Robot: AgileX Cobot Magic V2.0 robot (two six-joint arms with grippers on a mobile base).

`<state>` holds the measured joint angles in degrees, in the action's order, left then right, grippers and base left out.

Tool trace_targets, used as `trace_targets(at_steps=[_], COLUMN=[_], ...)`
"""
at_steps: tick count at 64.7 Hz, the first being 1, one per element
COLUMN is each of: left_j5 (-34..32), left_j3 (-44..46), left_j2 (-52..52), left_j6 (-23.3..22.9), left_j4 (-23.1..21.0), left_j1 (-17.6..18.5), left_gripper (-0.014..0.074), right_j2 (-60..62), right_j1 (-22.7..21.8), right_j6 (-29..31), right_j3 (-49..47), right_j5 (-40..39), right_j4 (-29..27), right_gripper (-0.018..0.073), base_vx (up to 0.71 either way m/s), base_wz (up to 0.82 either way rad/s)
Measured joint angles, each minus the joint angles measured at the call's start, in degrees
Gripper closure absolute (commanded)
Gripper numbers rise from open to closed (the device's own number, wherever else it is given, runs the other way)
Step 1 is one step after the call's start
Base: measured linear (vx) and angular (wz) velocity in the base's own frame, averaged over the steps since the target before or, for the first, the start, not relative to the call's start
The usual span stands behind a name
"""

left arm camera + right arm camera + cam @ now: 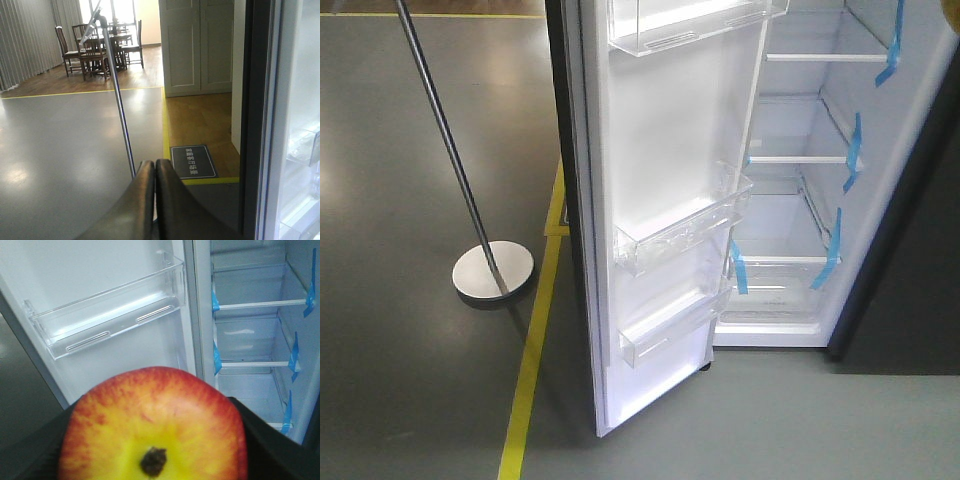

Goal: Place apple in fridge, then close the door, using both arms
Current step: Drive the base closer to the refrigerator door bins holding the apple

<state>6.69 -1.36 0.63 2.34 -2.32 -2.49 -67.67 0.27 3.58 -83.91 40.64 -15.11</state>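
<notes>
Red skin with yellow patches fills the lower half of the right wrist view: the apple (152, 415) sits clamped in the right gripper (150, 460), dark jaws pressing on either flank, its stem dimple turned back toward the camera. It is outside the fridge (250, 340), before the open front and not yet past it. From the apple, the white compartment lies ahead and to the right, its shelves (262, 304) edged with blue tape (215, 302). Ahead and to the left is the inside of the door (100, 270), with a clear bin (105, 322) across it. Being round, the apple has no long axis to line up, so I judge the coming move turns only on direction: the right arm must carry it rightward past the door's hinge side and forward onto a shelf before letting go.

The left gripper (155, 167) has its jaws pressed together on nothing. It hangs on the outer side of the door, whose dark edge stands just to its right in the left wrist view, away from the fridge's compartment. That makes the left arm the nearer one for pushing the door shut, and the right arm the nearer one to the shelves. The front view shows the door swung wide from the fridge with neither arm in sight, and a metal pole stand (493, 270) on the floor (410, 150) well apart beyond the door
</notes>
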Motion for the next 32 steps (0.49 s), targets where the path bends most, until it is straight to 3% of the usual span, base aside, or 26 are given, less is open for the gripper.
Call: trace_targets(at_steps=[32], left_j5=[0.0], left_j3=[0.0], left_j2=[0.0], left_j6=[0.0], left_j4=[0.0], left_j1=[0.0], left_gripper=[0.0603], right_j2=[0.0], right_j1=[0.0], right_j6=[0.0], right_j3=[0.0], right_j5=[0.0], right_j4=[0.0], right_gripper=[0.0500], base_vx=[0.11], base_wz=[-0.03])
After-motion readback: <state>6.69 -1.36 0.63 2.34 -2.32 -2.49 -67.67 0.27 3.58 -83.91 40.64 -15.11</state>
